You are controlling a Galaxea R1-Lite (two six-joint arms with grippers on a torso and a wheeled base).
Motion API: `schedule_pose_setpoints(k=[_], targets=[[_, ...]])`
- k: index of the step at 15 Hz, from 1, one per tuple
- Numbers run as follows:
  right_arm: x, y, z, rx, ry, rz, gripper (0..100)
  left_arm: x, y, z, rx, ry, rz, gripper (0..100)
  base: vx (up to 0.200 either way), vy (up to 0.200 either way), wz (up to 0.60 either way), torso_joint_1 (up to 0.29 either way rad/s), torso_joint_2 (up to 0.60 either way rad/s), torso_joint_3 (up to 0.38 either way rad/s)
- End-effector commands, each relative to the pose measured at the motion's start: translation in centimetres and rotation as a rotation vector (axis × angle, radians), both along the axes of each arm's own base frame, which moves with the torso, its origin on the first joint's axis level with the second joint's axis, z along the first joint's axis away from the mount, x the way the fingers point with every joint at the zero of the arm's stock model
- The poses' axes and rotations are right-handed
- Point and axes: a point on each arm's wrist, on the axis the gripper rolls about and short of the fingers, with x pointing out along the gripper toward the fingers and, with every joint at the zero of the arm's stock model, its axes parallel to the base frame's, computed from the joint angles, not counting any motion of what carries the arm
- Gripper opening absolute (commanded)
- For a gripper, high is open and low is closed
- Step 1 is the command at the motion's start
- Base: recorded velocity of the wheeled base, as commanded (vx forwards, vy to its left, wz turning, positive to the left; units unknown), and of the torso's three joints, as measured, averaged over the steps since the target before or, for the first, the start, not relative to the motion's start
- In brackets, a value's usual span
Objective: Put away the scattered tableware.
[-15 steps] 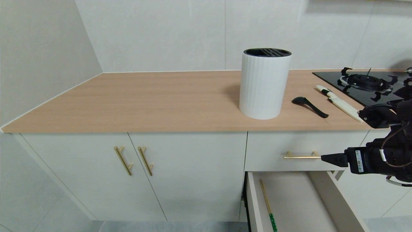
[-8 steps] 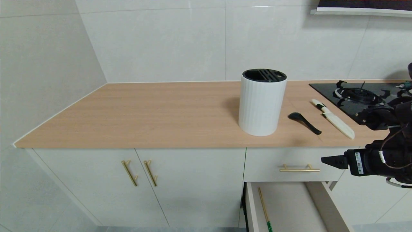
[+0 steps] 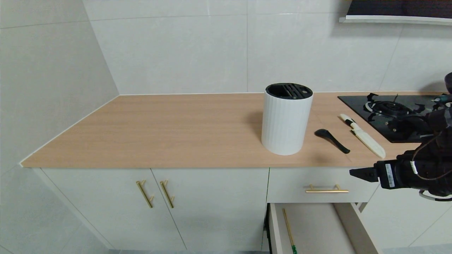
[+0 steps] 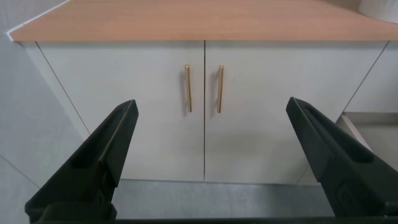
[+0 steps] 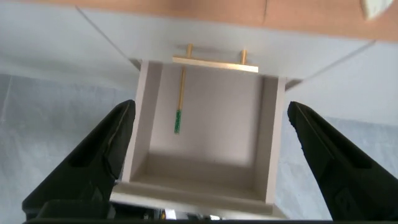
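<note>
Saw a white ribbed knife block (image 3: 286, 123) upright on the wooden countertop (image 3: 159, 130), and took it as the mark for all else. Found a black spoon (image 3: 332, 140) lying flat just right of the block. Right of that again lay a pale knife (image 3: 363, 135), apart from the spoon and neither touching the block. Noted a gas hob (image 3: 388, 113) farther right of the block, behind the knife. Below and right of the block, met a shut upper drawer (image 3: 360, 180) with a brass handle (image 3: 326, 191). Under it, an open lower drawer (image 3: 356, 229) with chopsticks (image 3: 289, 231) along the wall nearest the block. Below and left of the block, two shut cupboard doors (image 3: 212, 208).

Held the right gripper (image 3: 355, 173) low and well right of the block, before the cabinet face, with the countertop's front edge between it and the knife. Kept its fingers (image 5: 112, 149) spread wide on nothing, above the open drawer. Held the left gripper (image 4: 211, 104) facing the cupboard doors, fingers likewise spread wide and empty.

Against a second ago, found the whole head view shifted, with more wall above the block. Found block, spoon and knife unmoved among themselves. Had the right gripper's tip at the handle's end then; sat above it and clear of it now.
</note>
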Motion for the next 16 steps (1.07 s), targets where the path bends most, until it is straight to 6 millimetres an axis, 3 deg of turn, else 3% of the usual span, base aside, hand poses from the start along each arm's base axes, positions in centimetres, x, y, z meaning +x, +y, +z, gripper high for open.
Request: schedule_pose_setpoints(k=[1, 4, 7, 9, 13, 16], targets=[[2.8, -0.6, 0.1, 0.013, -0.009, -0.006, 100, 0.0, 0.0, 0.0, 0.000, 0.000, 0.001, 100, 0.000, 0.000, 0.00, 0.000, 0.00, 0.000], [7.5, -2.5, -0.5, 0.028, -0.041, 0.083, 100, 0.0, 0.0, 0.0, 0.000, 0.001, 0.001, 100, 0.000, 0.000, 0.00, 0.000, 0.00, 0.000], [13.1, -3.7, -3.5, 0.013, -0.111, 0.105, 100, 0.0, 0.0, 0.0, 0.000, 0.000, 0.001, 100, 0.000, 0.000, 0.00, 0.000, 0.00, 0.000], [15.5, -3.8, -5.6, 0.012, -0.178, 0.106, 100, 0.0, 0.0, 0.0, 0.000, 0.000, 0.001, 100, 0.000, 0.000, 0.00, 0.000, 0.00, 0.000], [18.0, -3.6, -8.9, 0.003, -0.265, 0.098, 100, 0.0, 0.0, 0.0, 0.000, 0.000, 0.001, 100, 0.000, 0.000, 0.00, 0.000, 0.00, 0.000], [18.6, -4.1, -9.0, 0.003, -0.276, 0.083, 100, 0.0, 0.0, 0.0, 0.000, 0.001, 0.001, 100, 0.000, 0.000, 0.00, 0.000, 0.00, 0.000]])
